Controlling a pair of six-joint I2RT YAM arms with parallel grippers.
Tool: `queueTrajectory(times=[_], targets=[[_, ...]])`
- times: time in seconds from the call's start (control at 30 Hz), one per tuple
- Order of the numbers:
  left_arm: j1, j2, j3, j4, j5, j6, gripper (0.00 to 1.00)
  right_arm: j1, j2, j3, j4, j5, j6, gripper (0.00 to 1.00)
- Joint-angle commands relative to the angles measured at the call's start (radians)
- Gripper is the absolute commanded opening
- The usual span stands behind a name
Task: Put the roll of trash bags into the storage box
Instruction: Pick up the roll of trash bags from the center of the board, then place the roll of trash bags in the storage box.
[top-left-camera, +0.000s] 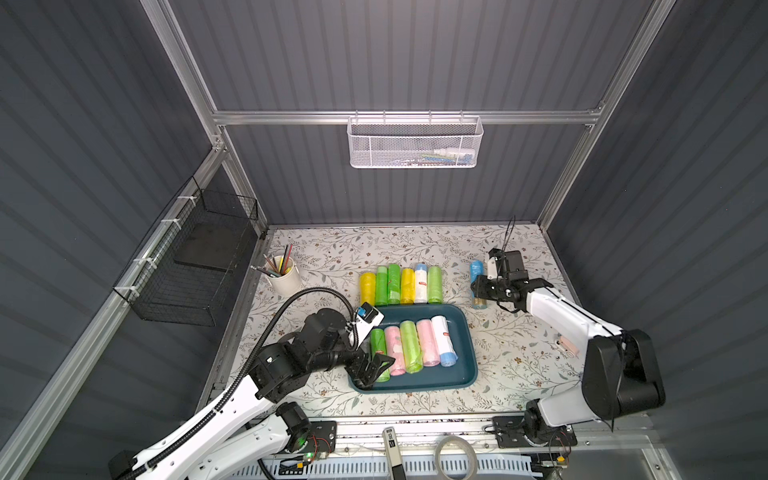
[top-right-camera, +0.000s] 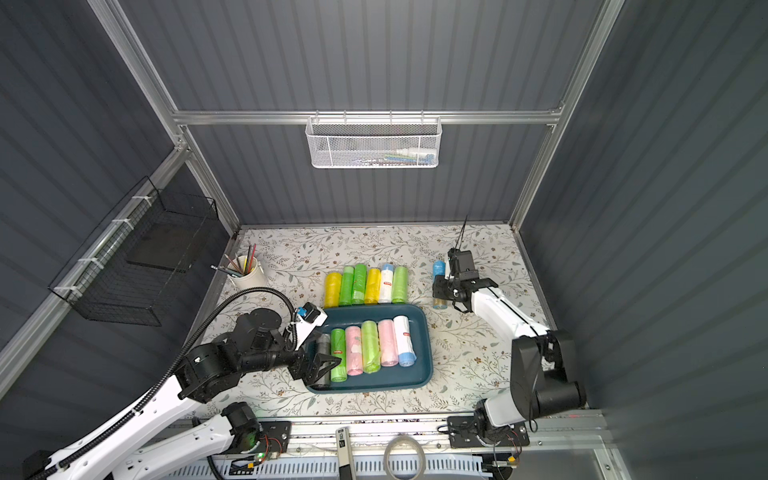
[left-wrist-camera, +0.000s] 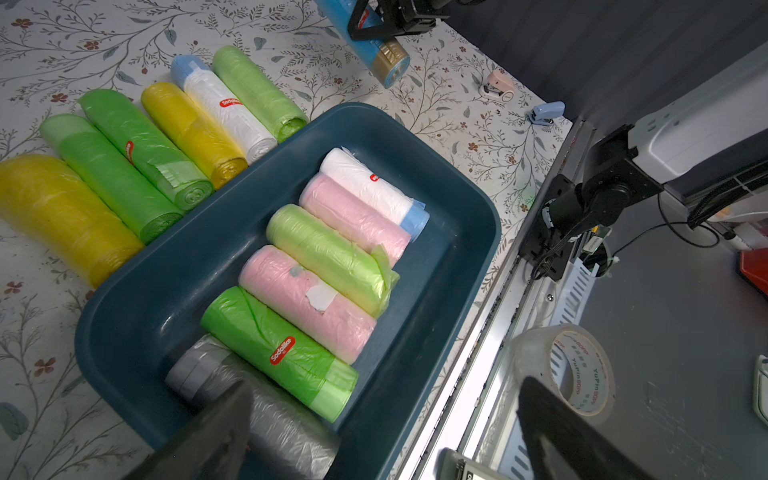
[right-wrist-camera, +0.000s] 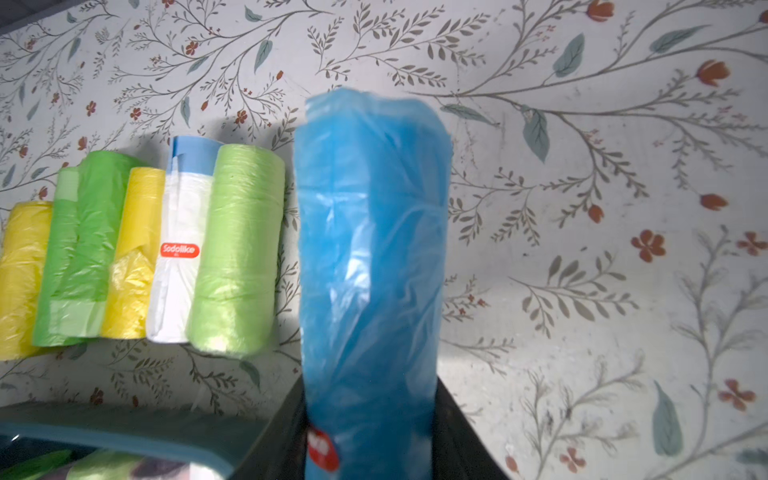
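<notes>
Frankly, my worry is slippage: the right claw (top-left-camera: 478, 288) is clamped across the blue roll of trash bags (right-wrist-camera: 374, 249), off the far right corner of the storage box (top-left-camera: 419, 382). Whether the roll has cleared the tabletop (top-left-camera: 519, 357) I cannot tell. Its wrap is glossy, crinkled film with a loose, puffed end, so the long cylinder could squirm or pivot in the grip. The box is smooth dark teal plastic with rounded corners and a raised rim, which could catch a drooping end. Six soft rolls already lie side by side inside, leaving only a bare strip along its right wall, so the blue one may ride up onto its neighbours. The left claw (top-left-camera: 371, 368) hangs spread wide over the box's near left corner, above the grey roll (left-wrist-camera: 257, 399).
</notes>
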Motion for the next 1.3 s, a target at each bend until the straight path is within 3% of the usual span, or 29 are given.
queueTrajectory(times=[0.0, 0.33, 0.57, 1.27], targets=[[0.008, -0.017, 0.0, -0.002, 0.01, 0.014, 1.0, 0.015, -0.083, -0.014, -0.058, -0.051, 0.015, 0.41], [0.007, -0.028, -0.002, -0.002, 0.019, 0.013, 1.0, 0.128, -0.23, -0.048, -0.133, -0.082, 0.079, 0.42], [0.008, -0.027, -0.002, -0.004, 0.02, 0.011, 1.0, 0.239, -0.282, -0.094, -0.158, -0.031, 0.131, 0.41], [0.007, -0.036, -0.001, -0.003, 0.023, 0.011, 1.0, 0.491, -0.267, -0.112, -0.319, 0.171, 0.322, 0.41]])
